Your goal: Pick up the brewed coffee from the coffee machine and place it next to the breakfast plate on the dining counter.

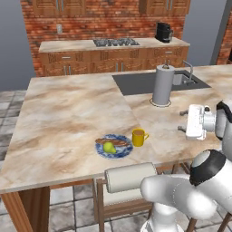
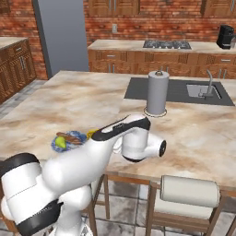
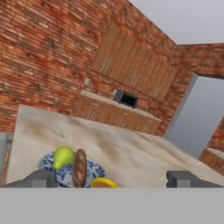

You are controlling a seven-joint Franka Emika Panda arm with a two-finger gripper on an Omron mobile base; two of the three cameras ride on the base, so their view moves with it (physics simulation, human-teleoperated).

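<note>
While tool (image 3: 112, 178) gapes empty, yellow mug (image 1: 139, 137) (side handle) stands upright beside blue plate (image 1: 118, 150).

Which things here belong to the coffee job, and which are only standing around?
Belong to the job:
yellow mug, on the counter beside the plate
blue plate
dining counter
coffee machine
gripper, open

Only standing around:
paper towel roll
sink faucet
stove
stool
</note>
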